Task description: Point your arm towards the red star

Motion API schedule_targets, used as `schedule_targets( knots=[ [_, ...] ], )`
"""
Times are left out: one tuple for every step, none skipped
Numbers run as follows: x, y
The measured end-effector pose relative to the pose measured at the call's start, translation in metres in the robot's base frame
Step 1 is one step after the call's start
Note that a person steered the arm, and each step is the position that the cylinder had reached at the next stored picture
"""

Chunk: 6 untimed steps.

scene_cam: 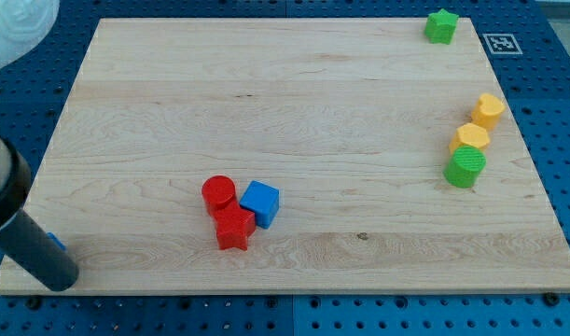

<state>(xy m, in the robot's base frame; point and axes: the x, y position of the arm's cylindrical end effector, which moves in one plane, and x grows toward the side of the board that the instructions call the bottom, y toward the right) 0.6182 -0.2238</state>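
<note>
My tip (59,277) rests at the counter's (294,103) bottom left corner, close to a partly hidden blue block. It is a plain rod, holding nothing. The red star (233,229) lies near the bottom edge, left of the middle, touching the red cylinder (218,194) and the blue cube (260,203).

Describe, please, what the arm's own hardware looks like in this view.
A thick, dark cylindrical rod shows, black with a faint sheen, fixed to the arm's wider black and pale end at the view's left edge. My tip is its blunt, rounded lower end. No cables, markings or joints are visible; something pale and blurred fills the view's top left corner.
</note>
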Motion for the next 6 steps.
schedule_targets(
  knots=[
    [0.001, 0.028],
    [0.001, 0.068],
    [0.001, 0.114],
    [-0.006, 0.163],
    [-0.034, 0.178],
    [-0.05, 0.174]
  ],
)
